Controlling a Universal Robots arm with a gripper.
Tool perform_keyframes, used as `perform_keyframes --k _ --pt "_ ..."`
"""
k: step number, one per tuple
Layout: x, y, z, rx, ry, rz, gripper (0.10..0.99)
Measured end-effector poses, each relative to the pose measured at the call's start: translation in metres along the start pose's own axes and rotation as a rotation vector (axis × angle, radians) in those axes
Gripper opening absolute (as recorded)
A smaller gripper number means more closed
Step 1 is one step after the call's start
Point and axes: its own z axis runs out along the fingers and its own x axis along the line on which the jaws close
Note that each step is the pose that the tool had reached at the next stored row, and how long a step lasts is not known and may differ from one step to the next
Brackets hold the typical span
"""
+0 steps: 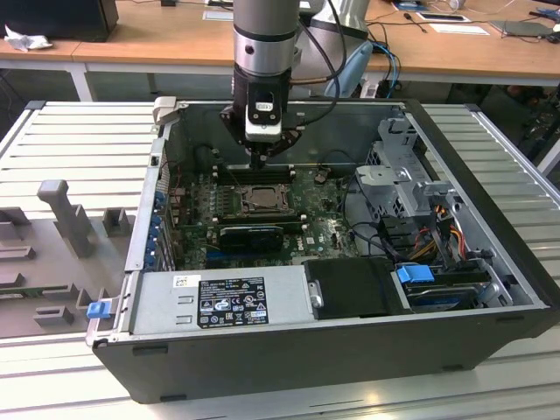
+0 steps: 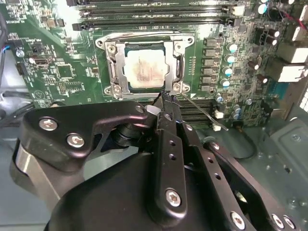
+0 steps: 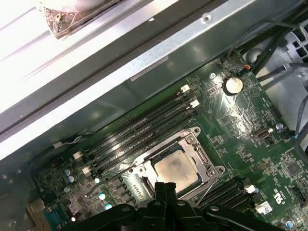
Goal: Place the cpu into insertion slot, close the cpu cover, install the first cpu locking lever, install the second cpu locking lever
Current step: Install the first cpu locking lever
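Pale silvery-beige square cpu (image 2: 144, 71) seated in black-rimmed insertion slot (image 2: 179, 65), just left of centre in exterior view. Thin silver frame cpu cover (image 2: 118, 72) down over it. Black gripper (image 2: 162, 98) pinched narrow at slot corner, beside thin wire locking lever (image 2: 204, 111). Judgement: press lever down steadily, keep tips off chip.

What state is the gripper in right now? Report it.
Black gripper: shut, fingertips together, nothing seen between them, at a corner of the square silver metal cpu cover.
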Motion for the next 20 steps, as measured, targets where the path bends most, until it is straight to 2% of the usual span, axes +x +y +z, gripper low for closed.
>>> perform_keyframes --k 3,14,19,20 --pt "0.0 0.0 0.0 0.003 0.003 -0.068 0.106" --pt "0.0 0.0 0.0 0.007 0.008 -0.185 0.106" --pt "0.0 0.0 0.0002 0.012 0.0129 -0.301 0.106" --pt "0.0 0.0 0.0004 0.011 0.0099 -0.334 0.106"
